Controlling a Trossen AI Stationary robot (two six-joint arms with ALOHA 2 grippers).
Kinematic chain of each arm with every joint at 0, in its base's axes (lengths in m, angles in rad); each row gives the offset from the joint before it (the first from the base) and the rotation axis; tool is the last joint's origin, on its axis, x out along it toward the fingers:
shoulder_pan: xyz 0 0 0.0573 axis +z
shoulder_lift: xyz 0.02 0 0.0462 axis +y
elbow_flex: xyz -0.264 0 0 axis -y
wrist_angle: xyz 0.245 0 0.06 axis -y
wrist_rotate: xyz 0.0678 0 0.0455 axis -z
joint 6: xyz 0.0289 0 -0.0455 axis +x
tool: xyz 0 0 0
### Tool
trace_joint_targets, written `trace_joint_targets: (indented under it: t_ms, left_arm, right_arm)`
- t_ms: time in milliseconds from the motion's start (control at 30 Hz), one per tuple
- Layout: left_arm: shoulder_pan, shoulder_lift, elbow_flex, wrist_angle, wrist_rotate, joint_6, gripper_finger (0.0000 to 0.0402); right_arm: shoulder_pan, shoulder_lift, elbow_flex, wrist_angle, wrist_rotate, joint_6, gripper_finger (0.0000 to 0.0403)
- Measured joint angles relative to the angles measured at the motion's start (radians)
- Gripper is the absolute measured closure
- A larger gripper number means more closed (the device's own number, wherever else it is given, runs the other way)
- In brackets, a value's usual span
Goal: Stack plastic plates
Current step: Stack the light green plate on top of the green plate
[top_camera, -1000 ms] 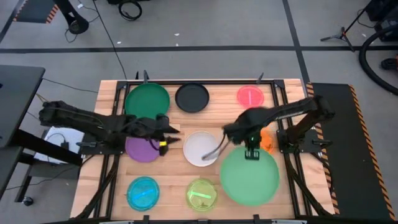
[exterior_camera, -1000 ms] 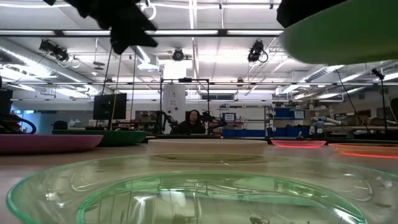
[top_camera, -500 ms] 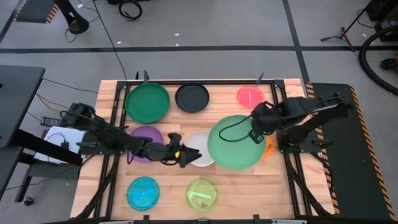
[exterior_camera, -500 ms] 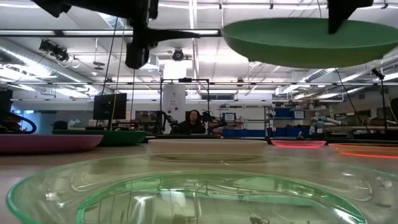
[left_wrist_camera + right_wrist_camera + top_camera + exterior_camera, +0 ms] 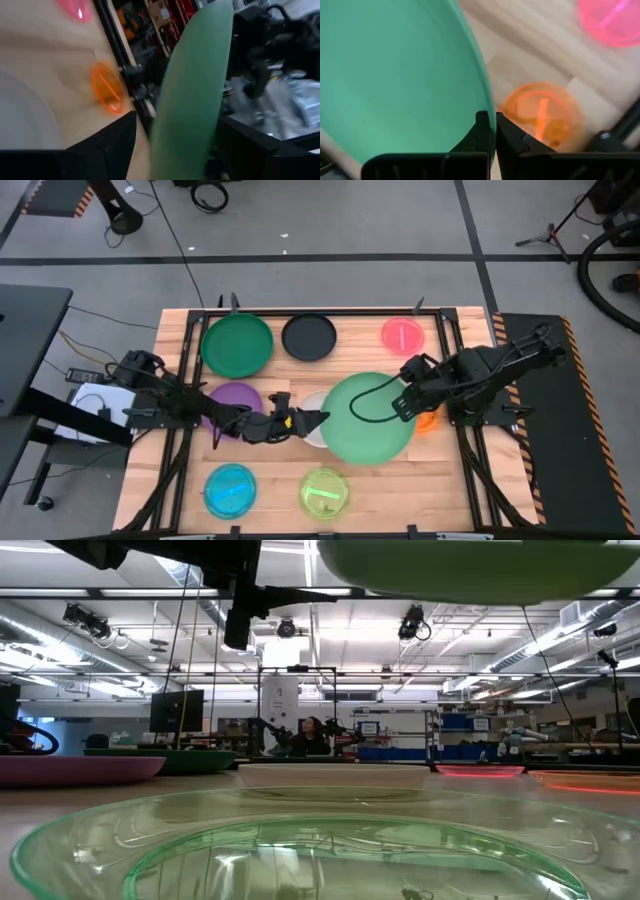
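Note:
My right gripper (image 5: 408, 408) is shut on the large light green plate (image 5: 366, 420), held high over the table's middle; the low view shows the plate at the top (image 5: 470, 565). It covers most of the white plate (image 5: 313, 404) and part of the orange plate (image 5: 430, 421). My left gripper (image 5: 314, 420) is open at the light green plate's left rim. In the left wrist view its fingers (image 5: 110, 142) stand on either side of that rim (image 5: 192, 95); I cannot tell whether they touch it. My right gripper pinches the light green plate's rim (image 5: 487, 107) on its right side between the two fingers (image 5: 481, 131). The fingers come from the table's right. The plate is lifted clear of the table and looks about level in the low view.
The dark green plate (image 5: 237, 345), black plate (image 5: 309, 336) and pink plate (image 5: 403, 334) lie along the far edge. The purple plate (image 5: 232, 398) lies under my left arm. The blue plate (image 5: 230, 490) and yellow-green plate (image 5: 324, 492) lie at the near edge.
My right gripper has carried the light green plate, already off the table, further up and toward the left, over the white plate. My left gripper has gone toward the right and a little nearer, up to the plate's left rim.

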Motion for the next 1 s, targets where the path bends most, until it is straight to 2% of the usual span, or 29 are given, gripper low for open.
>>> trace_joint_targets:
  t_ms: [100, 333, 467, 667, 733, 833, 1000]
  left_arm:
    - [0.0, 0.0, 0.024, -0.035, -0.021, 0.069, 0.0153]
    - [-0.001, 0.0, 0.042, -0.086, -0.024, 0.17, 0.0196]
    - [0.0, 0.0, 0.042, -0.122, -0.025, 0.172, 0.0248]
    - [0.017, 0.001, 0.039, -0.195, -0.047, 0.174, 0.0354]
    - [0.03, 0.003, 0.038, -0.221, -0.051, 0.172, 0.0363]
    - [0.037, 0.002, 0.038, -0.245, -0.054, 0.138, 0.0364]
    - [0.067, -0.001, 0.041, -0.256, -0.039, 0.103, 0.038]
  right_arm:
    - [-0.033, 0.003, 0.0, 0.009, -0.067, 0.0, 0.039]
    - [-0.095, -0.004, 0.0, 0.007, -0.113, 0.009, 0.039]
    - [-0.135, -0.003, 0.0, 0.012, -0.155, -0.016, 0.0379]
    - [-0.166, 0.002, 0.0, 0.027, -0.152, -0.056, 0.0381]
    - [-0.175, 0.003, 0.0, 0.026, -0.144, -0.051, 0.038]
    - [-0.187, -0.001, 0.0, 0.036, -0.145, -0.051, 0.0359]
    - [-0.192, -0.038, 0.006, 0.044, -0.149, -0.07, 0.0289]
